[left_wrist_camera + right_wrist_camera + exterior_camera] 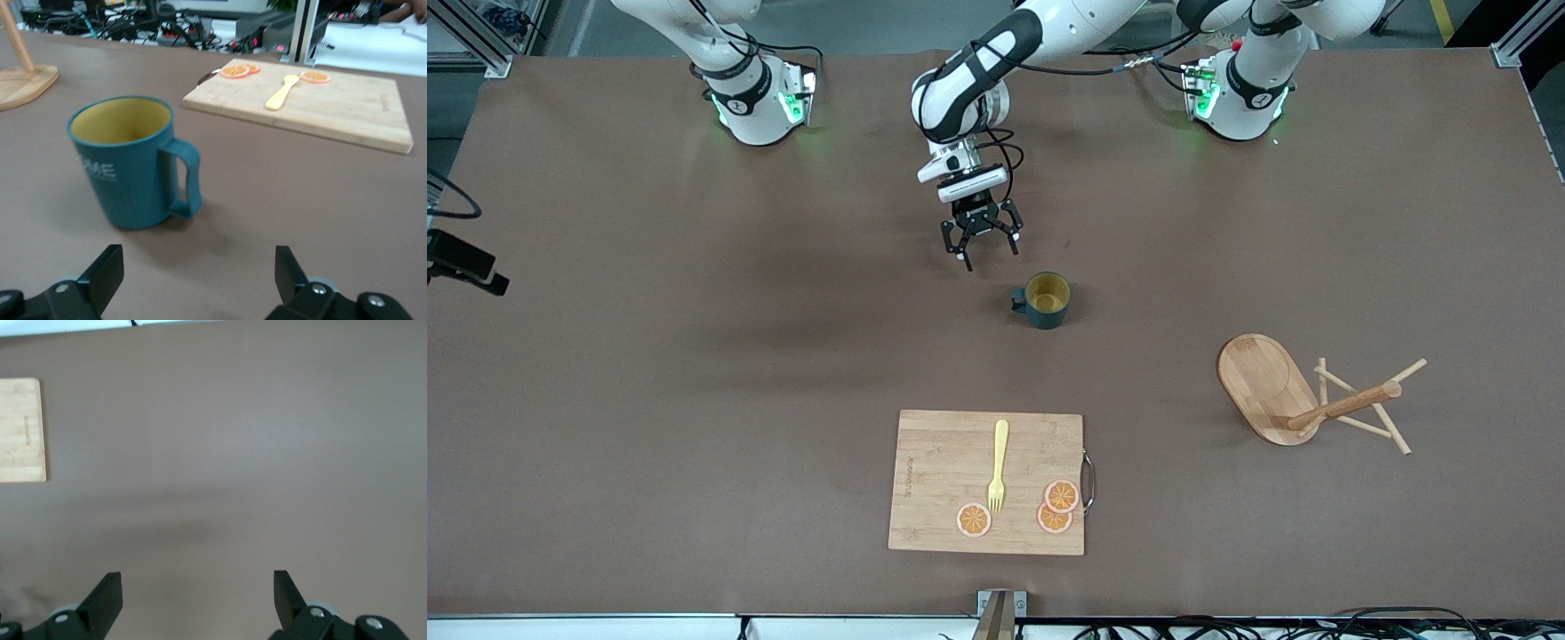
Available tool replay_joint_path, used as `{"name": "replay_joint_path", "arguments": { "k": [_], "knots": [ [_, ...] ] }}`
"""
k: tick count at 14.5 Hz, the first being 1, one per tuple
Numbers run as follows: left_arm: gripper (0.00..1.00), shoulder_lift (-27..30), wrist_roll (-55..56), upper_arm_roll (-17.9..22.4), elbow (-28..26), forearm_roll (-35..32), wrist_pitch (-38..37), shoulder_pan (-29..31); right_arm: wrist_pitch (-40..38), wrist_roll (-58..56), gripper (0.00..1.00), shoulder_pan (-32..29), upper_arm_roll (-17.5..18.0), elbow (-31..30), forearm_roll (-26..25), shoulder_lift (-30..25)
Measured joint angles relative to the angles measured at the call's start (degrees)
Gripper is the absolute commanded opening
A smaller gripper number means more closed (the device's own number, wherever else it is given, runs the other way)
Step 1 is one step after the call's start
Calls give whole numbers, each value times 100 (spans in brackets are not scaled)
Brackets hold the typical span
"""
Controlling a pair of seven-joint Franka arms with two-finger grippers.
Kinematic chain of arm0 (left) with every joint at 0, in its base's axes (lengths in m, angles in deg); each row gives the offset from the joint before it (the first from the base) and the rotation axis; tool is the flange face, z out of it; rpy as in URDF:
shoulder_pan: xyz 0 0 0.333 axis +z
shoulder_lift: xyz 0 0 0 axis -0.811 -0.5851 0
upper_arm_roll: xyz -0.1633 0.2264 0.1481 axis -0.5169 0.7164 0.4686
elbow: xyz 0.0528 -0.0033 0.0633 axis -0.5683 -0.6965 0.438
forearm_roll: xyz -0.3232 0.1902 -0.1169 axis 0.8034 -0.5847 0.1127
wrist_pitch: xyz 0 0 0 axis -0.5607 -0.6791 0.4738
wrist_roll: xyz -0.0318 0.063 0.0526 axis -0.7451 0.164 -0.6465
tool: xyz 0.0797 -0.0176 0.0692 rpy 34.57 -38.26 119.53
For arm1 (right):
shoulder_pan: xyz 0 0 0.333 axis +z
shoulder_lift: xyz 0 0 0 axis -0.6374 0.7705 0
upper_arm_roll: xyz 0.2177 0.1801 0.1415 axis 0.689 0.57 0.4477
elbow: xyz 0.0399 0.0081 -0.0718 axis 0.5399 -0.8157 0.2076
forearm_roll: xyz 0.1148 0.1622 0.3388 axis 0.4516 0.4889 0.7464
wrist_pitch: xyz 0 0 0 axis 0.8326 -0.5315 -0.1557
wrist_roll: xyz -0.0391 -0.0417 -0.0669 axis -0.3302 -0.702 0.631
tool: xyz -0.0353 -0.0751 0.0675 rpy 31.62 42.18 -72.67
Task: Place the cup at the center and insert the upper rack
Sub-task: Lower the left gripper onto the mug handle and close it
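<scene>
The brown worktop (694, 356) spreads under me. The upper rack (1303, 396) stands upright toward my left arm's end, nearer the front camera than the cup, its post as long axis rising from the oval base, pegs crossing it. The cup (1047, 300) stands upright near the worktop's middle, mouth up, handle turned toward the right arm's end. My left tool (980, 238) hangs released, jaws spread wide, just beside the cup and short of touching it; this arm is plainly the nearer one. My right tool (197, 600), also released, waits over bare worktop.
</scene>
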Motion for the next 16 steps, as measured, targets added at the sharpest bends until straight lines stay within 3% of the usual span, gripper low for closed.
{"name": "replay_joint_path", "arguments": {
  "k": [3, 12, 16],
  "knots": [
    [99, -216, 69, 85, -4, -474, -116, 0, 51, 19, 100, 0, 3, -462, -10, -366],
    [98, -449, -456, 361, 41, -804, -221, -99, 122, 31, 100, -3, -4, -817, -55, -413],
    [90, -470, -461, 388, 46, -1100, -220, -99, 123, 30, 100, -3, 3, -821, -112, -417]
  ]
}}
